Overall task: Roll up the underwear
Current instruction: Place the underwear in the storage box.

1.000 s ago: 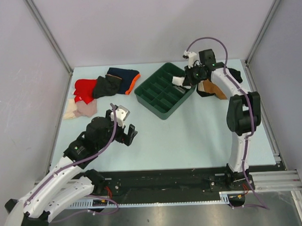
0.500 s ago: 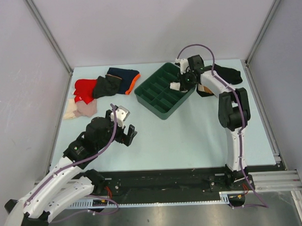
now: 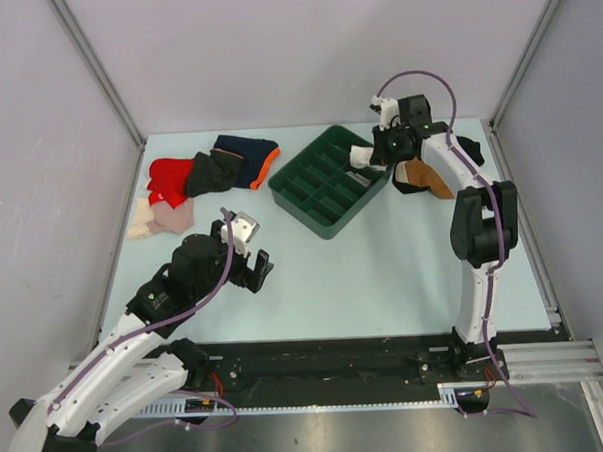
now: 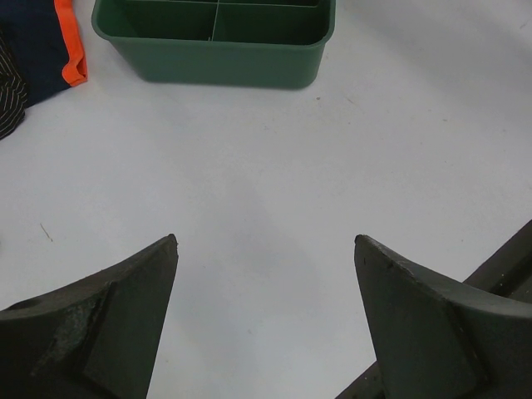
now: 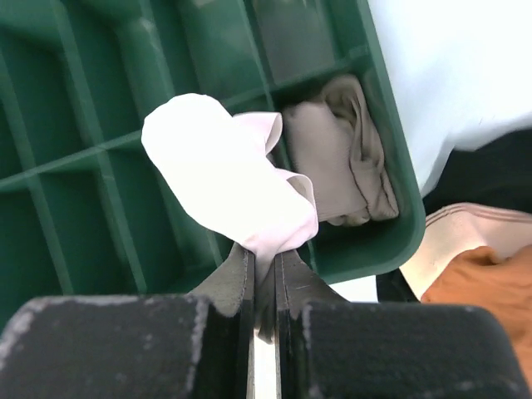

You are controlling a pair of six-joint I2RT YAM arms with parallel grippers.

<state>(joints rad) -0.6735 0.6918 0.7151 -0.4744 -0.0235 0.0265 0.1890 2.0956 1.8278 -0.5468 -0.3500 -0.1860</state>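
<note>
— Pale blue table (image 3: 384, 272), grey walls. What's on the left?
— Left gripper (image 4: 264, 241) idle, fingers wide apart over bare surface.
— And rightwards?
— Right gripper (image 5: 264, 268) pinches the underwear (image 5: 226, 181) above the green tray (image 5: 79, 179).
— How will it handle?
— Light, limp, likely to unroll; I'd grip the bundle's middle.
</note>
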